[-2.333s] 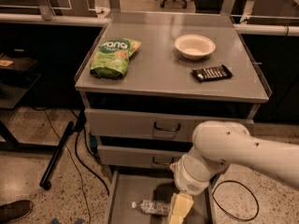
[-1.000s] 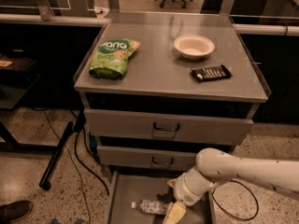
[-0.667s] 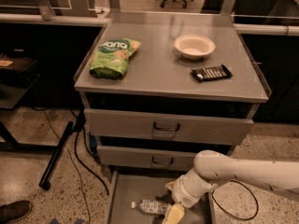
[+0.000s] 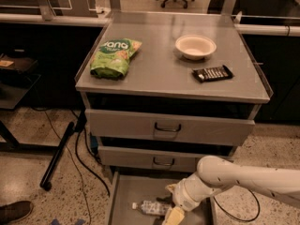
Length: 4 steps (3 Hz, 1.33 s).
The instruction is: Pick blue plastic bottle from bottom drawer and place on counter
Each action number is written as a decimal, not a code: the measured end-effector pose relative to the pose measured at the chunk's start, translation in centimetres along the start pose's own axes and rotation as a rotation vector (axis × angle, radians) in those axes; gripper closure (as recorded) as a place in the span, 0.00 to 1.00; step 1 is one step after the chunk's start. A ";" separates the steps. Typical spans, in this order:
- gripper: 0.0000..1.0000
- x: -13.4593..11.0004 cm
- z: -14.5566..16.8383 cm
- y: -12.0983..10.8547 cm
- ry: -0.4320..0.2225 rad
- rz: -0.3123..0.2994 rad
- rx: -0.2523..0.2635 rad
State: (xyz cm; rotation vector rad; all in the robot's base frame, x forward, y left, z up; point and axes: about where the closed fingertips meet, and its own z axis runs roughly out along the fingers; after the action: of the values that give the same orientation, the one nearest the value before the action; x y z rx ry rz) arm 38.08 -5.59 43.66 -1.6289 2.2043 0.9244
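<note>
Reaching in from the right edge, the white arm (image 4: 248,176) sloped down into the bottom drawer (image 4: 125,195), which stood pulled out at floor level. The gripper (image 4: 172,216) hung low over the drawer's grey floor at the lower edge of the view, partly cut off there, and whether it was open or closed could not be told. The blue plastic bottle (image 4: 151,207) lay on its side in that drawer, white cap pointing left, its other end just beside the gripper's yellowish tip; whether the two touched could not be told. Above, the middle drawer (image 4: 140,157) and the top drawer (image 4: 122,124) were both shut, each with a dark loop handle at its centre. The counter (image 4: 159,76) carried three things well apart from one another: a green snack bag (image 4: 114,57) at the left, a white bowl (image 4: 195,46) toward the back right, and a dark wrapped bar (image 4: 213,73) in front of the bowl. A black cable (image 4: 82,165) trailed over the speckled floor left of the cabinet, next to a leaning black pole (image 4: 58,156), and a brown shoe (image 4: 14,211) showed in the bottom left corner.
</note>
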 end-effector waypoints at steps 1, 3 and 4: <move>0.00 1.6 1.0 -2.4 -0.068 0.021 0.038; 0.00 4.1 3.2 -5.9 -0.113 0.040 0.082; 0.00 4.0 4.5 -6.0 -0.142 0.034 0.064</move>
State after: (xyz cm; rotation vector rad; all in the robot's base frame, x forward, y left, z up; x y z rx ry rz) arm 41.50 -6.96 36.01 -1.4552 2.1492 0.9370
